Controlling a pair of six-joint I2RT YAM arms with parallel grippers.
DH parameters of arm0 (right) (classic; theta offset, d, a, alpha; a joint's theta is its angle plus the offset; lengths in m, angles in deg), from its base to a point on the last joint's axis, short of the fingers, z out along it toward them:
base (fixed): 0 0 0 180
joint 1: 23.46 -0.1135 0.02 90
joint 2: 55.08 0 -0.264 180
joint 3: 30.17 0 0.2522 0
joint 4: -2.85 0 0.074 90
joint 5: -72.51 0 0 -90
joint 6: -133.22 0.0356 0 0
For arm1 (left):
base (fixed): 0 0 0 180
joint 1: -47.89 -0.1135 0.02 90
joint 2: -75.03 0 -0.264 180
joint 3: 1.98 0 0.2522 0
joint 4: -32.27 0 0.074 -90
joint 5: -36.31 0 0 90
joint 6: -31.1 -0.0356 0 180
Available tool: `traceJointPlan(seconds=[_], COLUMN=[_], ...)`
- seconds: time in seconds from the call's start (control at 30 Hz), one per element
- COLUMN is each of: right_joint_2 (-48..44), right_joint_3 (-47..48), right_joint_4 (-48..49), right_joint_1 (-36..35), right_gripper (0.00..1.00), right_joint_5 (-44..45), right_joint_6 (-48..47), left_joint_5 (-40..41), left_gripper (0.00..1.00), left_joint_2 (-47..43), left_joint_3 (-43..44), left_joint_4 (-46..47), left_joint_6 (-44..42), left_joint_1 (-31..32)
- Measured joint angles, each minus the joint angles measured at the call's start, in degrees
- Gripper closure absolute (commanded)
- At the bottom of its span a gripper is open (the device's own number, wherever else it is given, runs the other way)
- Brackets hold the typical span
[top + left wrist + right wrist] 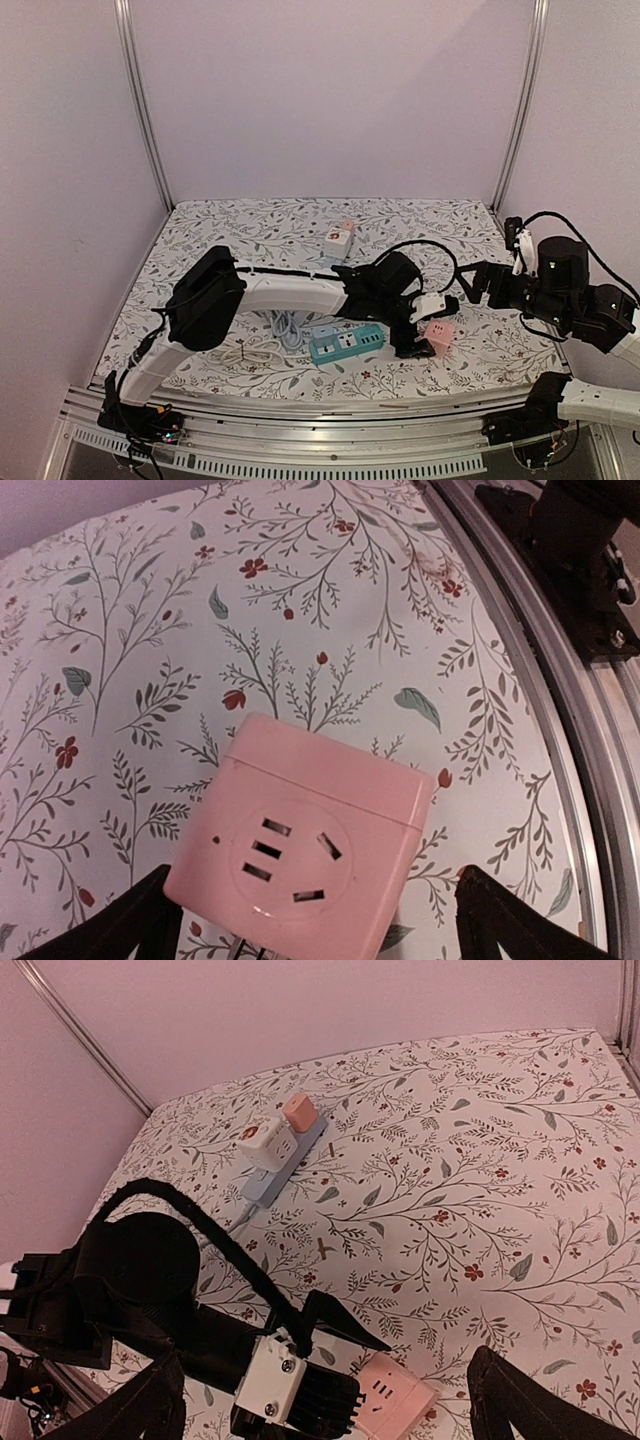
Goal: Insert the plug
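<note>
**Left gripper** (311,872): jaws spread wide. It is held low over the floral-patterned table top (250,225), with one black finger (120,925) at the 8 o'clock corner of a pink cube-shaped plastic socket block (300,850) and the other at its 4 o'clock side. The right-hand finger stands apart from the block. Whether the left-hand finger touches it I cannot tell.

**Pink block:** it rests on the table, socket face up towards the wrist camera. In the overhead view it lies just beside the 3 o'clock end of a teal rectangular power strip (347,343), near the front rail.

**Right gripper** (328,1358): jaws spread, nothing between them. It is raised above the table at the 3 o'clock side and faces the left arm's wrist.

**Other items:** a loose white cord (285,325) lies at the teal strip's 10 o'clock. A grey strip carrying a white cube and a pink cube (340,238) sits towards 12 o'clock, well apart from both grippers.

**The plug:** it cannot be identified with certainty in any view.
</note>
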Motion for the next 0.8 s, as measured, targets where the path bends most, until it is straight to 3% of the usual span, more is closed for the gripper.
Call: traceJointPlan(seconds=[0.23, 0.57, 0.67, 0.8], right_joint_2=[0.46, 2.78, 2.82, 2.82], right_joint_3=[0.0, 0.0, 0.0, 0.0], right_joint_4=[-0.02, 0.07, 0.24, 0.39], right_joint_1=[0.0, 0.0, 0.0, 0.0], right_gripper=[0.03, 0.03, 0.02, 0.02], right_joint_5=[-1.55, -3.19, -3.37, -3.91], right_joint_6=[-0.09, -0.28, -0.28, -0.28], left_joint_5=[-2.82, -9.18, -10.34, -10.78], left_gripper=[0.01, 0.05, 0.13, 0.38], left_joint_2=[0.57, 3.89, 5.92, 7.54], left_joint_3=[0.59, 6.27, 8.98, 10.36], left_joint_4=[-1.29, -3.23, -4.39, -5.66], left_joint_6=[-1.99, -4.87, -5.11, -5.25], left_joint_1=[-0.85, -2.05, -2.05, -2.08])
